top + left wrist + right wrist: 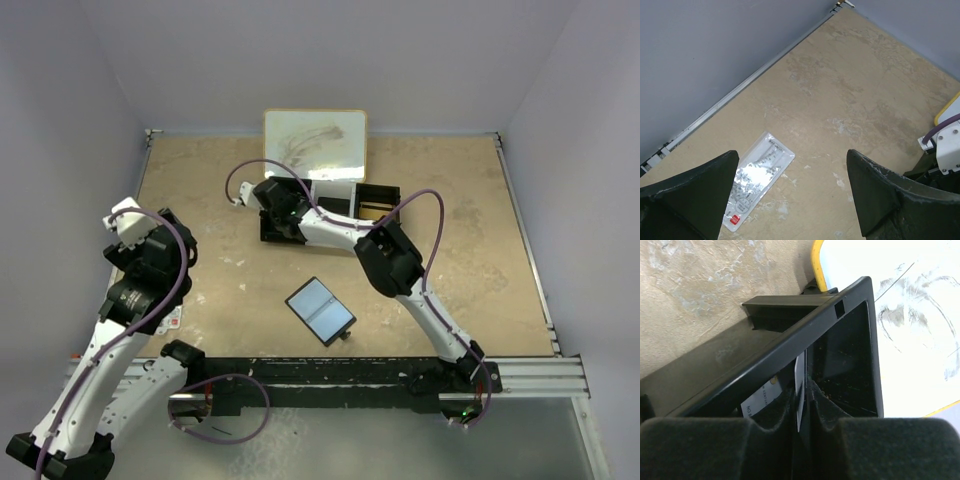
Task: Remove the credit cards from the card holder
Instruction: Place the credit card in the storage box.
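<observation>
One edge-on card [800, 385] hides inside the right gripper [804, 394].

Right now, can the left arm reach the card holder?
Probably yes: the card holder lies uncovered on the table, the left gripper is open, and the right arm is off at the tray.

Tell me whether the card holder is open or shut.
Open: the card holder lies spread flat, grey-blue inside facing up, centre fold showing.

open black bifold card holder [320, 311] lies near-centre on the tan counter [480, 260]; black compartment tray [372, 200] behind it, white board [314, 143] behind that, clear plastic packet [757, 177] far left.
</observation>
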Motion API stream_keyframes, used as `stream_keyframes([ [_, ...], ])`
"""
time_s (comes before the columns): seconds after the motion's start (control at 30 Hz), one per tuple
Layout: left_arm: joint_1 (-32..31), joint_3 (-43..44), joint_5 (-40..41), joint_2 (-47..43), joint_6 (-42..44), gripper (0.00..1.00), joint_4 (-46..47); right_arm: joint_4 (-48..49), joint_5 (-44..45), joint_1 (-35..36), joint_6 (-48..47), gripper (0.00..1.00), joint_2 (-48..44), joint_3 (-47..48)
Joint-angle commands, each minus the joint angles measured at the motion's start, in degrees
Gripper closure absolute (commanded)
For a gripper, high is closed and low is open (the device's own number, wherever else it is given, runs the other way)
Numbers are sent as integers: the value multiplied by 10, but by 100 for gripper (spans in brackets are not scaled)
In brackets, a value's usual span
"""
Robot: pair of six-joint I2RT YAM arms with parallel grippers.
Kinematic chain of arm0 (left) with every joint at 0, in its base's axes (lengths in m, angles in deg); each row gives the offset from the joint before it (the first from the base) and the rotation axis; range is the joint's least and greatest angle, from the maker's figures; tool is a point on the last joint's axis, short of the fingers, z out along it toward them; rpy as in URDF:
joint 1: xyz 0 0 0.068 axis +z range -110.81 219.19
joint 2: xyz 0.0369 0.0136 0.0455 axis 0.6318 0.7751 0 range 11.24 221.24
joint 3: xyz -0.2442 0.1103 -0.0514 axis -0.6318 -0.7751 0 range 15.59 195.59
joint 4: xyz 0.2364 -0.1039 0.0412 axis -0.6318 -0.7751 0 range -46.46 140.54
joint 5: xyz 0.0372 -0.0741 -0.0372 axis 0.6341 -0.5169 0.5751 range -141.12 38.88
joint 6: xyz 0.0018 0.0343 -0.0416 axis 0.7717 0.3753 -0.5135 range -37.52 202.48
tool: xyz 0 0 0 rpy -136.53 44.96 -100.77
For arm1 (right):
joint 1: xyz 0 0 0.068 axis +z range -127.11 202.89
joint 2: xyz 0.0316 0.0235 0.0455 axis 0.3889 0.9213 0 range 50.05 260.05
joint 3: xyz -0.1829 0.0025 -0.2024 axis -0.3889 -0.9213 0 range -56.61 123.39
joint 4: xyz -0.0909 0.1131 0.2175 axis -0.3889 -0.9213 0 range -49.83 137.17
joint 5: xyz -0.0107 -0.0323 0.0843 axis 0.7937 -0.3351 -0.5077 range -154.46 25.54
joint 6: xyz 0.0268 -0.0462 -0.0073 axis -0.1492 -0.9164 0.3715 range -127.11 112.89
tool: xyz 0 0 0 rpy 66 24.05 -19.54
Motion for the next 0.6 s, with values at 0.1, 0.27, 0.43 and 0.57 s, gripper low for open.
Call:
stream_keyframes([
  [0.1,4,-4,-7,5,16,13,20,3,-6,-5,4,75,-27,-8],
  [0.27,4,-4,-7,5,16,13,20,-19,-29,-5,27,66,-37,4],
  [0.43,4,-4,-5,5,16,13,20,-49,-73,-5,81,57,-62,20],
  [0.57,4,-4,-7,6,17,13,20,-63,-128,-9,131,52,-87,20],
])
